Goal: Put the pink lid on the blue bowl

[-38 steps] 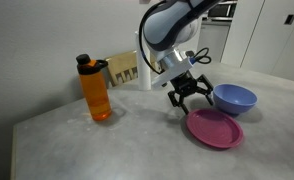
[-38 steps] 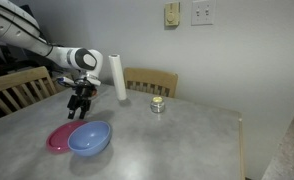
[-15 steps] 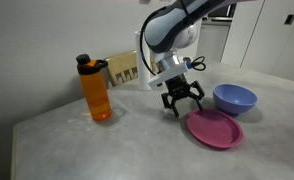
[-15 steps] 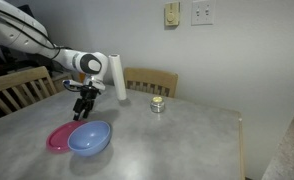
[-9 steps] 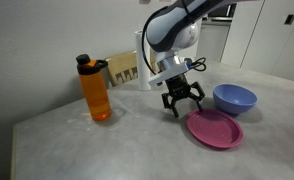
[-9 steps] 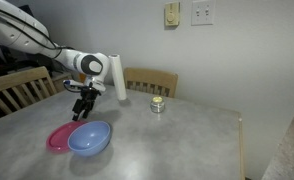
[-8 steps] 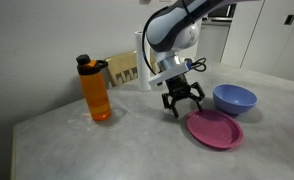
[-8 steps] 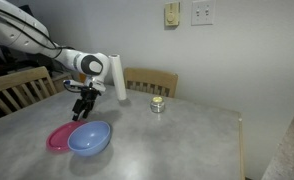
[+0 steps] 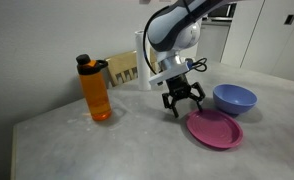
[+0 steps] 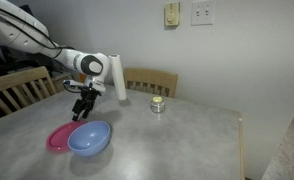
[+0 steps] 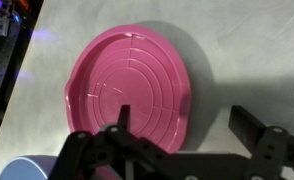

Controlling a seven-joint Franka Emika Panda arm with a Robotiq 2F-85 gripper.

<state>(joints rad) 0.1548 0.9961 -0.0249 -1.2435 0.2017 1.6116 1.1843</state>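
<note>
An orange bottle stands at the left of the grey table. The gripper hangs above the table by the pink lid's far left edge, fingers spread wide and holding nothing. The lid lies flat, with the blue bowl upright close beside it at the right.

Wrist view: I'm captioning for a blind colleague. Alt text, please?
A pink lid lies flat on a grey table, seen from above. The open, empty gripper reaches in from the bottom edge, partly over the lid. A sliver of the blue bowl shows bottom left.
</note>
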